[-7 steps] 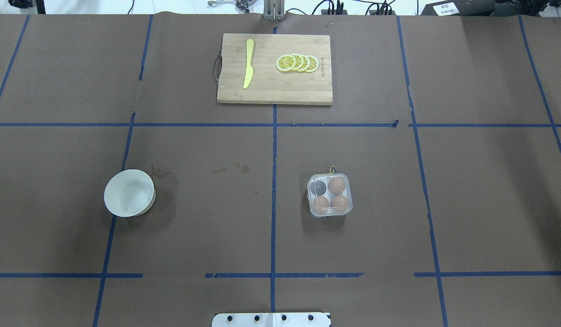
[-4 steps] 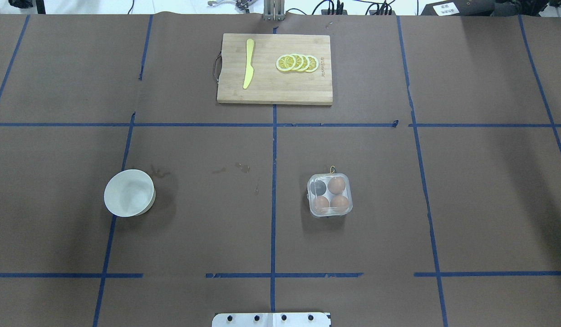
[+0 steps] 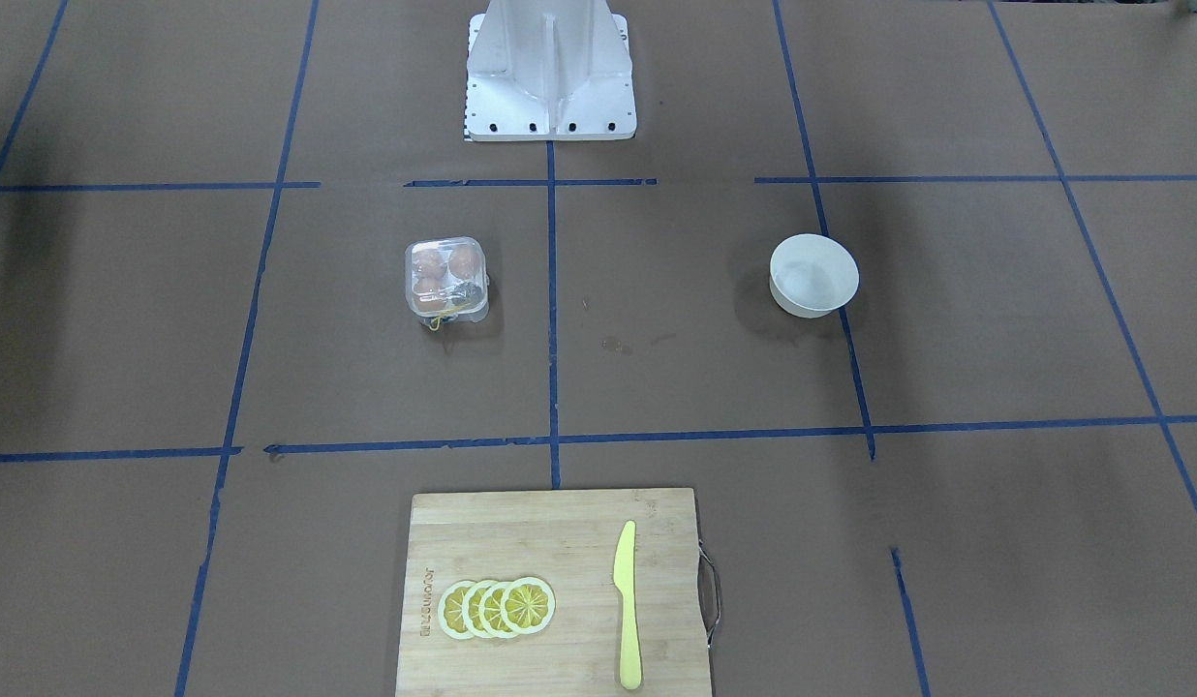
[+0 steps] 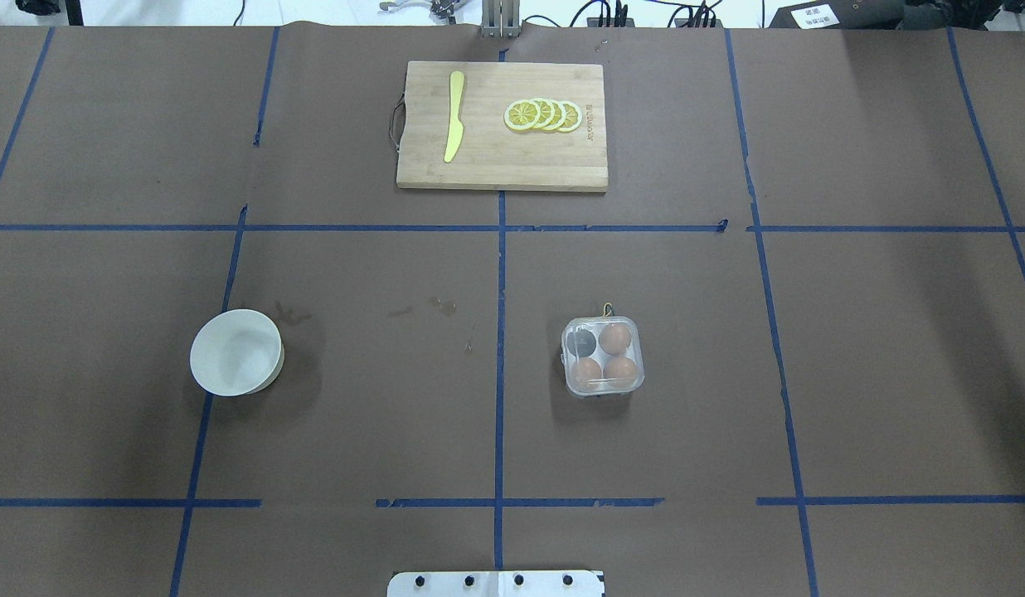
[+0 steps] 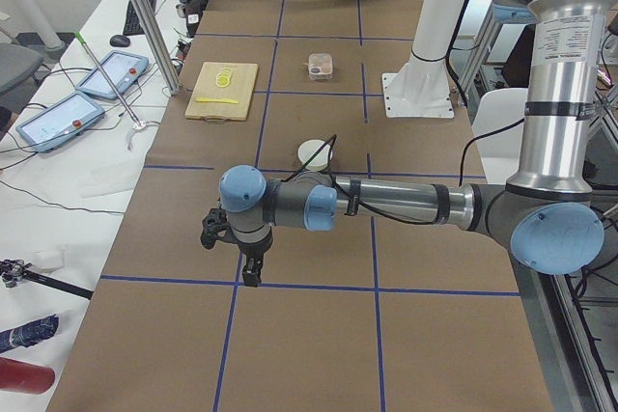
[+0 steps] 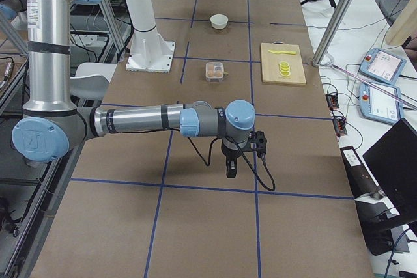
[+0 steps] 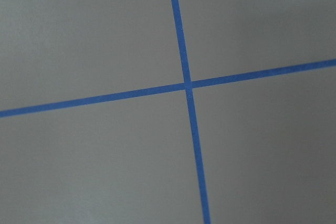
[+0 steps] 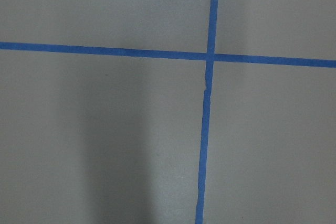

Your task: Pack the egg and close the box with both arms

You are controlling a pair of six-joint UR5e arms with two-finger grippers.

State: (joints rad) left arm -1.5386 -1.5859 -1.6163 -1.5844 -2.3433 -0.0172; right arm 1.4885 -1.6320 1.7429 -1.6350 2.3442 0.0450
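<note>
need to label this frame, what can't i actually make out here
- left gripper, right gripper: open or shut unclear; shown only in the side views, small.
- dark thing in the box, far-left cell: overhead view, too small and blurred by the lid to identify.
- box lid latched or not: too small in every view.

Robotics laboratory. A table (image 4: pixel 894 332) covered in brown paper is marked into a grid with blue tape (image 4: pixel 500 332). Two grey jointed arms (image 5: pixel 406 205) with light-blue joint caps reach over it, and a white pedestal (image 3: pixel 548 68) stands on it. A side bench (image 5: pixel 58 171) holds teach pendants (image 5: pixel 60 115), another a laptop (image 6: pixel 394 161). Aluminium posts (image 5: pixel 147 16) stand at the table's edge.
</note>
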